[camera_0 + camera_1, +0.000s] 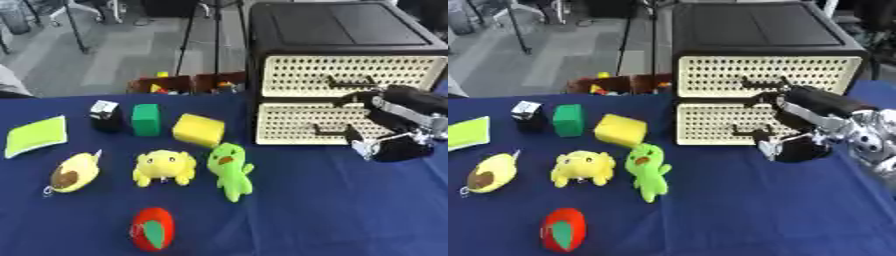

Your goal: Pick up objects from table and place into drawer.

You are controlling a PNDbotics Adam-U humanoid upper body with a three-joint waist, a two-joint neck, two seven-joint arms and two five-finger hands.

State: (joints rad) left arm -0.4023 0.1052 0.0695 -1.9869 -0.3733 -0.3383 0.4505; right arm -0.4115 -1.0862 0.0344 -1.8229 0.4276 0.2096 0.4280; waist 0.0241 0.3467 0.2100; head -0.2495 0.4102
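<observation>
The right hand (pixel 798 142) hung in front of the lower drawer (pixel 719 125), fingers curled near its handle (pixel 750 131), though whether they gripped it could not be told. Both drawers looked closed. The toys, among them a green plush (pixel 231 170) and a yellow sponge (pixel 199 130), lay untouched on the table (pixel 332 210). A slipped hook could shove the cabinet (pixel 341 30) instead of opening it.

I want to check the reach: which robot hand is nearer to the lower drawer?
Right. The right robot hand is directly in front of the lower drawer, near its handle. The left robot hand does not show in either view.
</observation>
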